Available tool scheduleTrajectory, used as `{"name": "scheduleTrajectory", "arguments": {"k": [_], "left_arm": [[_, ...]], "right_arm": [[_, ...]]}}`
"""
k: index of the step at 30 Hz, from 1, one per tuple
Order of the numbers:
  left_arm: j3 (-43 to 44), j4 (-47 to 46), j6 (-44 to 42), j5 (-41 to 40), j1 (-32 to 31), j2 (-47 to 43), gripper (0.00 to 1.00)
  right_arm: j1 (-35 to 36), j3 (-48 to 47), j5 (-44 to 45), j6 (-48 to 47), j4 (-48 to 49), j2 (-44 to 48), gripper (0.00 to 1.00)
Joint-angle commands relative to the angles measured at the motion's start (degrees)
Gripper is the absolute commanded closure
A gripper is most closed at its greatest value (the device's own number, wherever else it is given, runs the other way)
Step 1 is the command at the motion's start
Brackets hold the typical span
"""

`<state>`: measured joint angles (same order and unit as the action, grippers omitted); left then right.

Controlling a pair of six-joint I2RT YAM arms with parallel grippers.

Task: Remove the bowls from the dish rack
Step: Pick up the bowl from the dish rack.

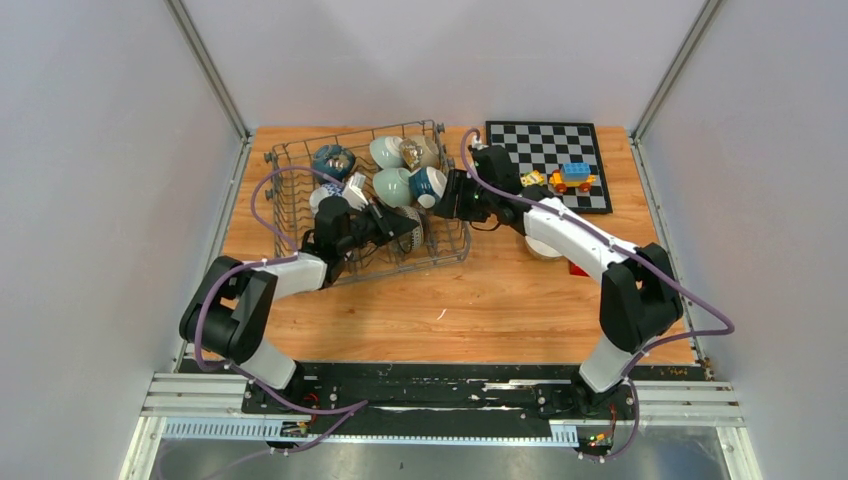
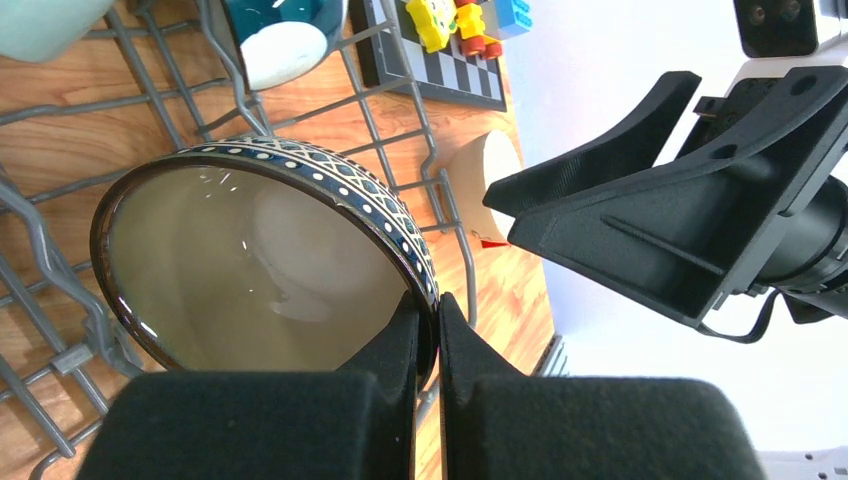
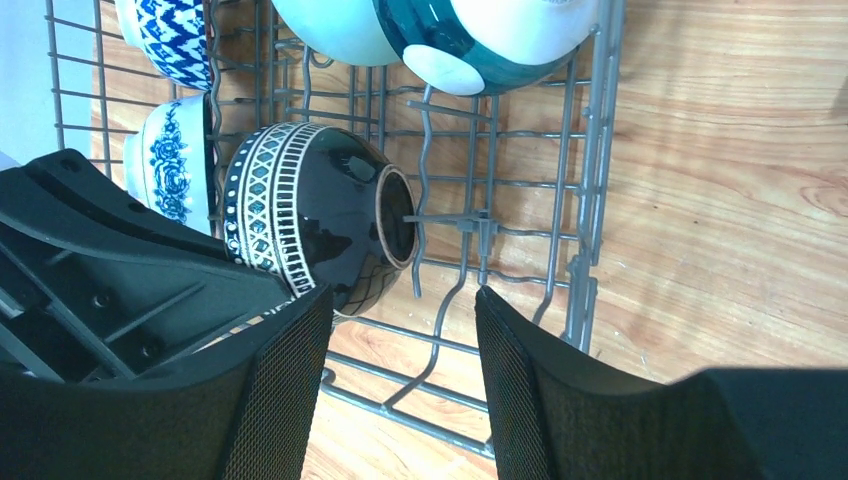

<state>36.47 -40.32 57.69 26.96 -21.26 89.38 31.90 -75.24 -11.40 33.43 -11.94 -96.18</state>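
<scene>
The grey wire dish rack (image 1: 300,152) stands at the back left and holds several bowls. My left gripper (image 2: 428,322) is shut on the rim of a dark bowl (image 2: 250,265) with a patterned band and a beige inside, low in the rack's near right corner (image 1: 412,230). The right wrist view shows this bowl's dark underside (image 3: 320,215). My right gripper (image 3: 400,335) hangs open just beside it, over the rack wires (image 3: 590,200), with nothing between its fingers. A teal-and-white bowl (image 3: 480,40), a pale green bowl (image 3: 330,30) and blue-and-white bowls (image 3: 170,160) lie further in.
A chessboard (image 1: 530,140) with toy blocks (image 1: 572,177) lies right of the rack. A beige bowl (image 1: 545,247) sits on the table under my right arm, beside a small red thing (image 1: 578,268). The two arms are close together at the rack's right end.
</scene>
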Motion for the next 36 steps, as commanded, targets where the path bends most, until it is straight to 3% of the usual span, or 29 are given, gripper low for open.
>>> {"name": "scheduleTrajectory", "arguments": {"k": [1, 16, 25, 29, 36], "left_arm": [[-0.8, -5.6, -0.1, 2.0, -0.5, -4.2, 1.0], [-1.7, -14.3, 2.7, 4.9, -0.5, -5.8, 1.0], [-0.8, -13.6, 2.1, 6.4, -0.5, -10.2, 1.0], [0.5, -3.0, -4.8, 6.3, -0.7, -17.8, 1.0], [9.2, 30.7, -28.4, -2.1, -8.8, -33.6, 1.0]], "right_arm": [[0.3, 2.8, 2.2, -1.9, -2.3, 3.6, 0.42], [0.2, 7.5, -0.6, -3.9, 0.8, 11.0, 0.43], [-0.9, 9.5, 0.5, -5.2, 2.4, 16.0, 0.45], [-1.0, 10.6, 5.3, -9.4, 0.6, 23.2, 0.43], [-0.9, 14.2, 6.9, -13.4, -5.1, 40.9, 0.42]]}}
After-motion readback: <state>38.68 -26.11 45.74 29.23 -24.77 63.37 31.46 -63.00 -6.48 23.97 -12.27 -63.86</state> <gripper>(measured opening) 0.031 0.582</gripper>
